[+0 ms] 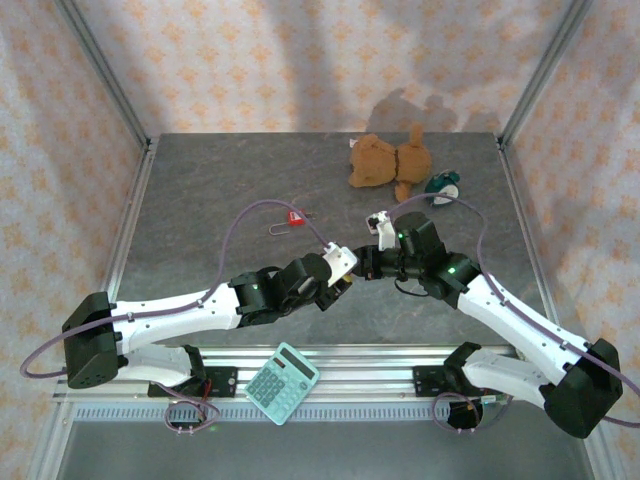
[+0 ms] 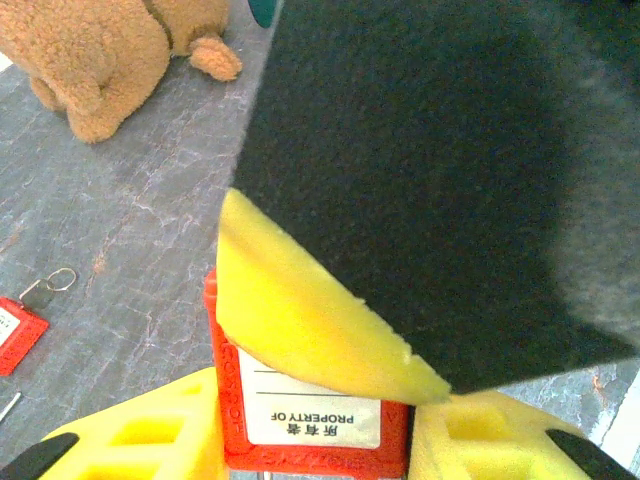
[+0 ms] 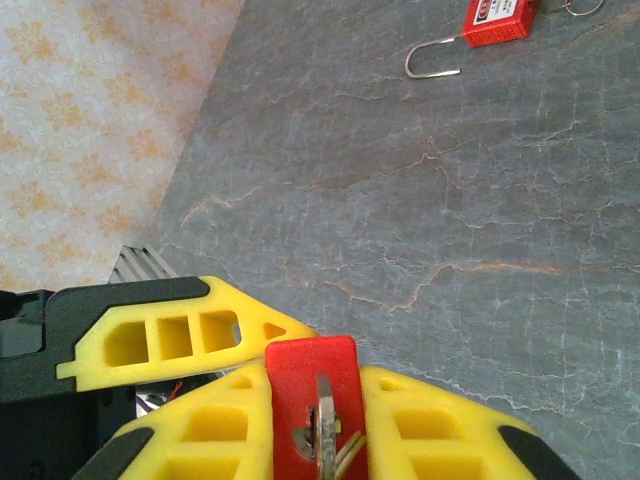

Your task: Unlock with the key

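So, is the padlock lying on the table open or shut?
Open: the padlock lies with its shackle swung out, free end clear of the body.

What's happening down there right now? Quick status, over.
Left gripper clamped on red padlock. Right gripper clamped on the same padlock. Off aside: second padlock, teddy; nothing blocking.

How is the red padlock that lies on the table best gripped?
Probably take the red padlock by its body, from above, jaws across its sides: it lies flat, with the shackle sticking out at one end and a key ring at the other.
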Robot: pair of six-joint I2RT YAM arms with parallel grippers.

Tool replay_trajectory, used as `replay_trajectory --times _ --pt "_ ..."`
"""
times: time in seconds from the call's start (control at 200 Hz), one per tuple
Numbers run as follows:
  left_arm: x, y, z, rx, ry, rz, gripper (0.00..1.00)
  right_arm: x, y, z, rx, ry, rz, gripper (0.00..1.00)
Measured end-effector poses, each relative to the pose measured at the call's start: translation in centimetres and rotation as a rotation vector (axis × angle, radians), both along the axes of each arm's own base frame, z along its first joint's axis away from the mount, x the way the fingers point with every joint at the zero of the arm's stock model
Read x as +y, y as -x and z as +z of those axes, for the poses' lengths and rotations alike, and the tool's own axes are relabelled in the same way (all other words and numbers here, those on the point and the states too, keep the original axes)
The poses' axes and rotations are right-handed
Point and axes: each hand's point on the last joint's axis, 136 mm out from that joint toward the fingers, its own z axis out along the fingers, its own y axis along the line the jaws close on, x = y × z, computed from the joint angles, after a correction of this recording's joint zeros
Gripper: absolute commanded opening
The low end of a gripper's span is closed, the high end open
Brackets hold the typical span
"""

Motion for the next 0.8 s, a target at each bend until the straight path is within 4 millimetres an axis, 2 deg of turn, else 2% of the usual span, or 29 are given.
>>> replay_trajectory --times 0.24,0.435,0.536,0.636,0.801 --pt "0.01 -0.05 0.08 -0.002 0.001 0.002 0.37 0.05 -0.06 0.14 0.001 -0.007 -0.004 0.21" --pt "0.02 -0.07 0.08 -0.003 0.000 0.003 0.32 0.06 -0.08 0.11 0.004 -0.012 -0.008 0.21" --pt "0.02 -0.13 -0.05 -0.003 -0.004 0.006 0.31 0.02 -0.08 0.03 0.007 -0.016 -0.013 0.28" --pt "0.06 -0.30 0.03 -0.011 -0.009 0.013 0.31 -0.02 -0.14 0.01 0.015 -0.025 -0.025 0.40" --pt "0.40 -0.65 0.04 -0.029 -0.025 0.031 0.31 -0.64 -0.52 0.90 -0.019 -0.033 -0.070 0.46"
